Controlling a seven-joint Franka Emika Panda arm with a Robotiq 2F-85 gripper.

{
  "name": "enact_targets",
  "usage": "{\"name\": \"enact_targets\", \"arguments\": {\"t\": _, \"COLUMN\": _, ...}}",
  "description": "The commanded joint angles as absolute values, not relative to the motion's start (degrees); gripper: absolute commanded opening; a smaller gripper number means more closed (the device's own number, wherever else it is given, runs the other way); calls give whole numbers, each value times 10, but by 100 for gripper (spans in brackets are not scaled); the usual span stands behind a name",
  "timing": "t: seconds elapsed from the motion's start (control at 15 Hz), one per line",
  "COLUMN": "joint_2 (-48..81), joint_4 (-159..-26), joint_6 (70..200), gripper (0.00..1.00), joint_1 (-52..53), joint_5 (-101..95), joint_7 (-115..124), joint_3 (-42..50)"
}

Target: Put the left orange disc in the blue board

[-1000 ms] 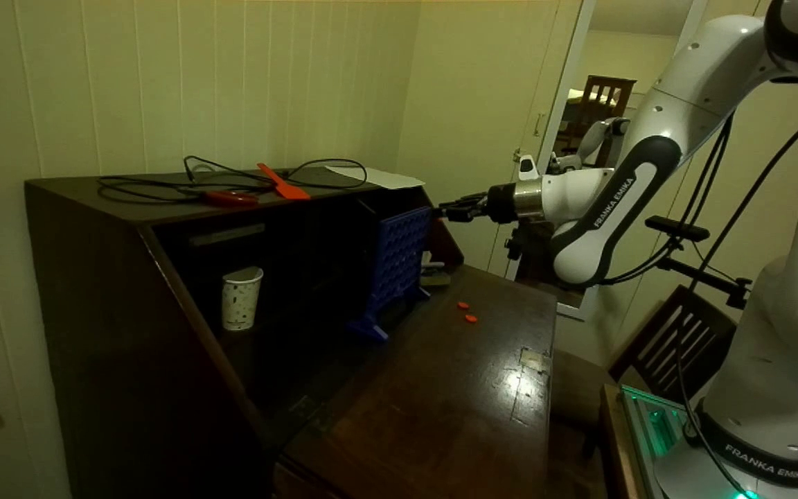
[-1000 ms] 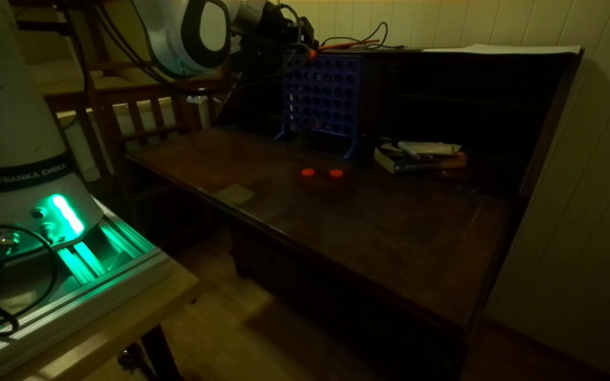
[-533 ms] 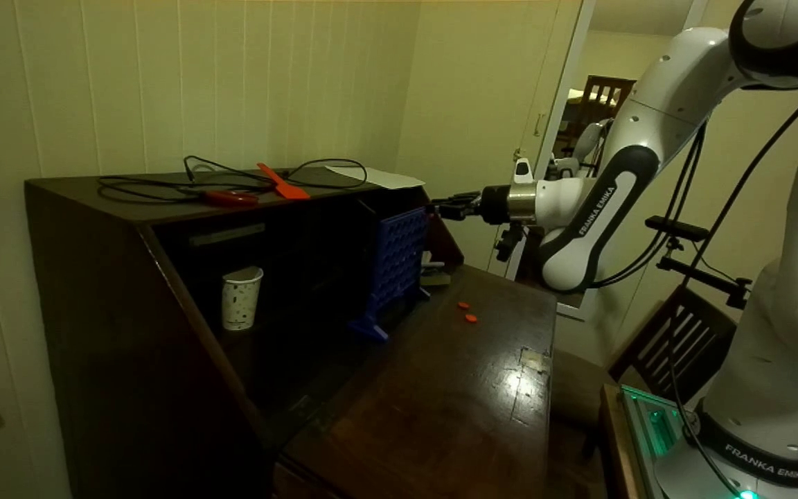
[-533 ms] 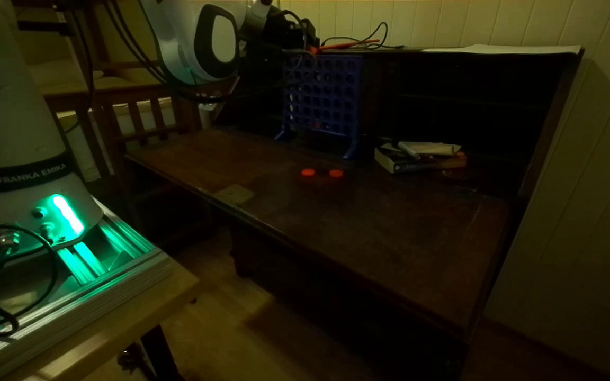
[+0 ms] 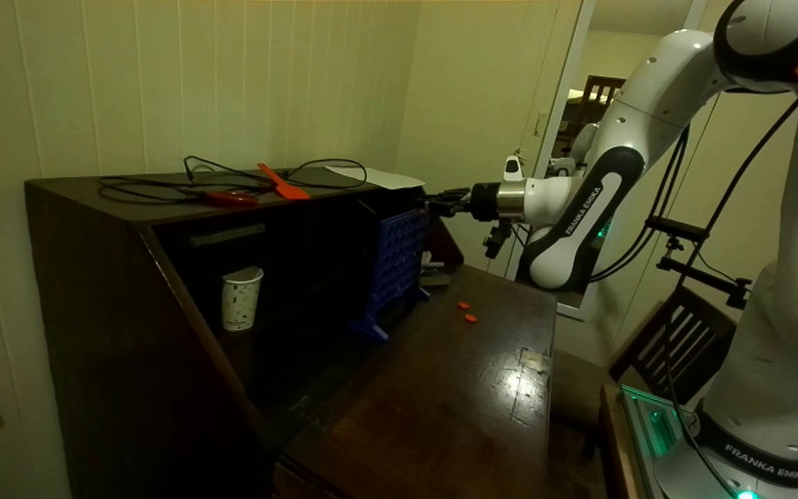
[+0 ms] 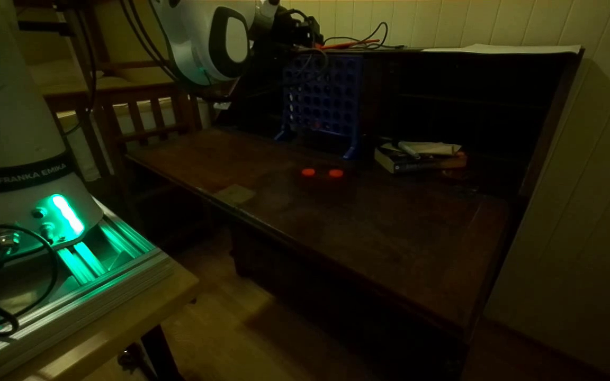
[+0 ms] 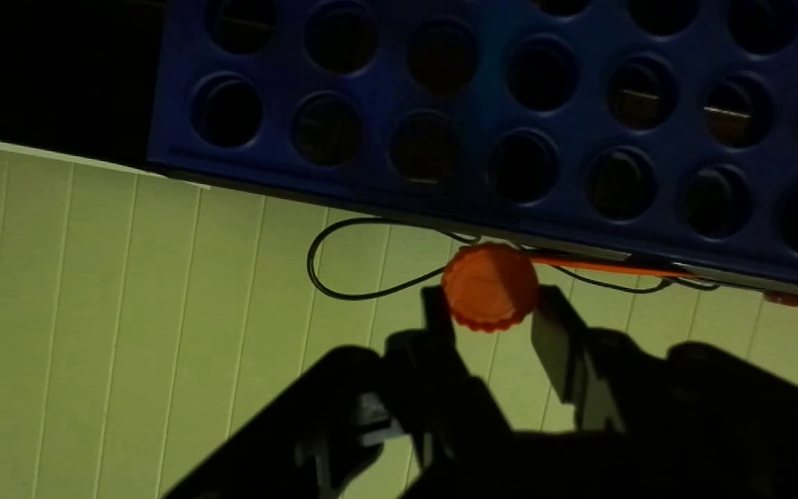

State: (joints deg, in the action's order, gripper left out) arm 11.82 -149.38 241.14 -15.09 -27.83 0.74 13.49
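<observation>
Blue board (image 5: 399, 258) standing upright, left orange disc (image 7: 490, 283) being pinched beside its top edge

FRANKA EMIKA is showing in capitals on the robot arm (image 5: 603, 201), and the same name is circling the base band (image 5: 763, 461) — readable in both exterior views. The marks on the book pile (image 6: 421, 160) and low on the flecked cup (image 5: 241, 299) are coming out too dim or too fine to read.

The dark wooden desk (image 5: 94, 312) is holding that cup upright inside its recess, but the cup is hiding its own contents. At the back edge of the surface (image 6: 368, 227) the book pile is lying and the board is standing; a dim red spot (image 6: 316, 125) is showing low among the board's holes.

The gripper (image 7: 491, 305) is pinching the left orange disc between its fingertips, one pressing on either side of the rim. In the wrist view the disc is sitting just beside the board's top edge — whether the two are touching, I am not able to tell.

A second disc (image 6: 308, 172) and a third disc (image 6: 335, 173) are lying flat and apart on the surface, nearer its back edge than its front edge. On the desk's top, an orange-red tool (image 5: 291, 189) and a looping black cable (image 7: 310, 262) are lying near a white sheet (image 5: 378, 178).
</observation>
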Motion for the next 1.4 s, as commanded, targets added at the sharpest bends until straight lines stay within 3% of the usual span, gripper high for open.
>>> {"name": "enact_targets", "arguments": {"t": 0.0, "joint_2": 132, "joint_4": -1474, "joint_6": 2429, "gripper": 10, "joint_1": -157, "joint_5": -280, "joint_7": 13, "joint_3": 124}}
{"name": "enact_targets", "arguments": {"t": 1.33, "joint_2": 158, "joint_4": -1447, "joint_6": 2422, "gripper": 10, "joint_1": -155, "joint_5": -274, "joint_7": 2, "joint_3": 114}}
